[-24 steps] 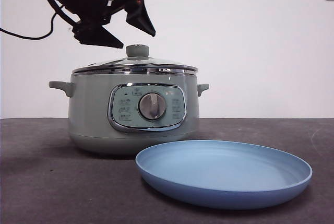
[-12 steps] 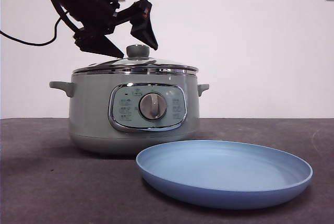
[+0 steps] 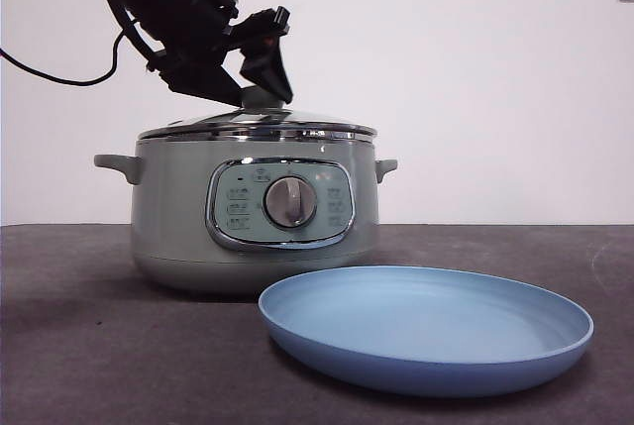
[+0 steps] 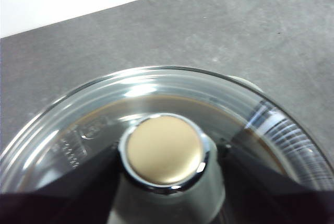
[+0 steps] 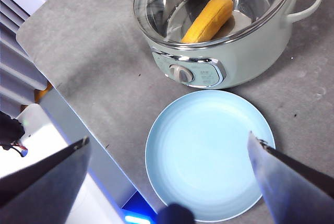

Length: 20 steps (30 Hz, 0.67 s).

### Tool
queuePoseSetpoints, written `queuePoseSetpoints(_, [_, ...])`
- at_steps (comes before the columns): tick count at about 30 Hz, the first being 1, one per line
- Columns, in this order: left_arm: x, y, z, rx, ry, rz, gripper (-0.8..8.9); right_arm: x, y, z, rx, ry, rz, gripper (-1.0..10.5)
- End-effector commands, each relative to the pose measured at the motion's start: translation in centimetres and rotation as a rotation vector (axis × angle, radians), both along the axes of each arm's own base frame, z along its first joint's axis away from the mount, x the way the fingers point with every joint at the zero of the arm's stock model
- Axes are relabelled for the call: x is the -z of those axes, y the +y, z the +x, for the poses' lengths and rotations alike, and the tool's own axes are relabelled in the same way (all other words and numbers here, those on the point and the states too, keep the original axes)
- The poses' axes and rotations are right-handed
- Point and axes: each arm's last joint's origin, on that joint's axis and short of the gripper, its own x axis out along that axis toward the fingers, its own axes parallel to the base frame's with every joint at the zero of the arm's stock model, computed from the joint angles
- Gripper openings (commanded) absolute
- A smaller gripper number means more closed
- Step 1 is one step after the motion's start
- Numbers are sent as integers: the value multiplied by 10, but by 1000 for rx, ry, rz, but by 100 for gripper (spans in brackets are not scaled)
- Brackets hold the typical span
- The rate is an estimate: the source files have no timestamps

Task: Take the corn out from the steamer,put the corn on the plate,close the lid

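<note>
Corn (image 5: 207, 19) lies inside the steamer (image 3: 253, 209), seen through the glass lid (image 5: 209, 4) in the right wrist view, slanted across the pot's floor. That lid sits closed on the chrome rim, so it has to come off first. The left claw (image 3: 248, 88) is down at the knob (image 4: 164, 150), its jaws apart on either side of it and, as far as the left wrist view shows, not yet pinched on it. The knob looks the only sensible hold: small, round and smooth, so a squeeze low on its neck should slip less than one on the crown. Glass with a metal band is likely stiff, fairly heavy for its size and breakable, so it probably wants a level lift and a gentle set-down on the bench (image 3: 89, 346). The cob looks glossy and bumpy, firm and light; gripping across its thick middle rather than a tapered end seems safest, since it could roll or squirt free. The right claw (image 5: 167, 182) waits high above the plate (image 3: 426, 331) with jaws wide apart; the plate lies bare just in front of the steamer.
</note>
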Motion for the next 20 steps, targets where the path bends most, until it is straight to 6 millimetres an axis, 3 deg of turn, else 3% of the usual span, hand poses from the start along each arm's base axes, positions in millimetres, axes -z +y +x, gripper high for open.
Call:
queuePoseSetpoints(1, [4, -2, 0, 17, 12, 13, 146, -1, 0, 0, 3, 1, 3, 504])
queuePoseSetpoints(7, [4, -2, -1, 17, 16, 11, -13, -1, 0, 0, 3, 2, 3, 504])
queuePoseSetpoints(14, [-2, -3, 0, 37, 15, -1, -9, -1, 0, 0, 2, 2, 4, 504])
queuePoseSetpoints(20, [-30, -3, 1, 39, -18, -17, -9, -1, 0, 0, 3, 2, 4, 504])
